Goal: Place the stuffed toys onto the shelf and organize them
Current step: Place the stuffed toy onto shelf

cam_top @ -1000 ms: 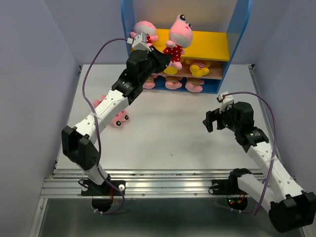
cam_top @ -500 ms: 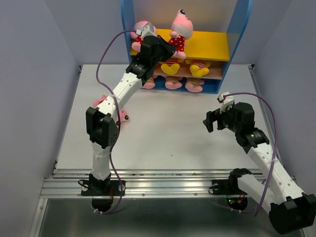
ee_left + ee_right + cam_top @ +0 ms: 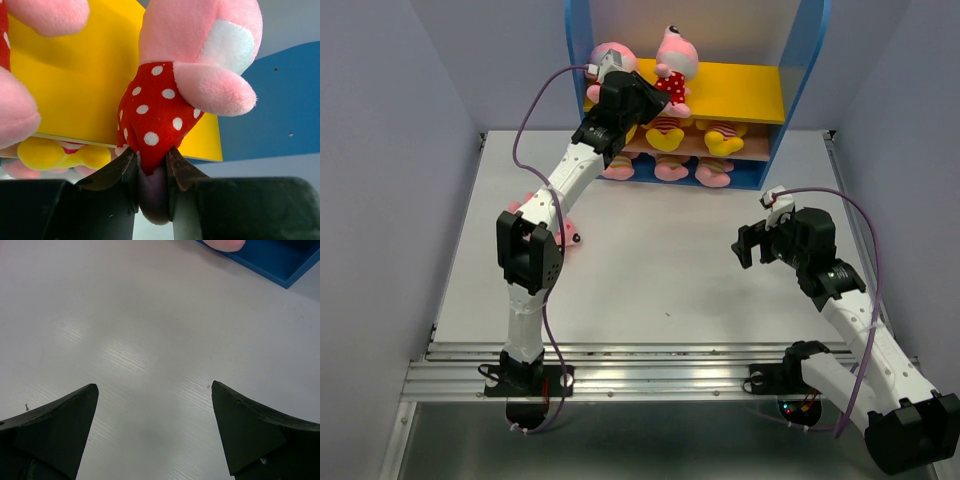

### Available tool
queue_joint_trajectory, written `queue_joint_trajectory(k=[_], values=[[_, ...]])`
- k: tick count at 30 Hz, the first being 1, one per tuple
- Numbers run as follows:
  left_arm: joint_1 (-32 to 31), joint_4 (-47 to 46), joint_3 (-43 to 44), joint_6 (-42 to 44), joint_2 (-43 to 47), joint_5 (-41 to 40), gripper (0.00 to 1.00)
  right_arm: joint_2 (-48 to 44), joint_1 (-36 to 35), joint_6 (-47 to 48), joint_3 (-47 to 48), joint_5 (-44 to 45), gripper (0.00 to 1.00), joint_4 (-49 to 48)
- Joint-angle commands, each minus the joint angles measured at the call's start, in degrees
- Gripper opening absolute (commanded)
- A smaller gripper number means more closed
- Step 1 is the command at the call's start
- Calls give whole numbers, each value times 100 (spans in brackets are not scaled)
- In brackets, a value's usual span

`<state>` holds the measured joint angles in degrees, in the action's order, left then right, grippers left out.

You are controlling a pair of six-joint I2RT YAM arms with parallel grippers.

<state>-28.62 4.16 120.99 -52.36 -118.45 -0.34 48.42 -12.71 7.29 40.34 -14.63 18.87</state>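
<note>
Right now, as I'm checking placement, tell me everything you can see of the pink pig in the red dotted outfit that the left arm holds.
The pig is soft pink plush with a white patch on its head, in a red outfit with white dots. It is upright at the front of the yellow board, right of another pink toy. The left end effector pinches the outfit's lower tip.

pale lilac walls (image 3: 390, 150), white table (image 3: 660, 260)

Tabletop toy (image 3: 568, 243) half hidden (pink).
</note>
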Motion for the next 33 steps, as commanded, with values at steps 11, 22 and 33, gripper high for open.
queue_joint_trajectory(k=[11,22,33], values=[[85,-372,285,-213,129,473,56,-17,32,88,0,92,100,-261],[120,-610,92,-257,279,535,68,-8,32,115,-17,119,100,-261],[155,-829,-198,-433,446,544,69,9,32,132,-17,127,100,-270]])
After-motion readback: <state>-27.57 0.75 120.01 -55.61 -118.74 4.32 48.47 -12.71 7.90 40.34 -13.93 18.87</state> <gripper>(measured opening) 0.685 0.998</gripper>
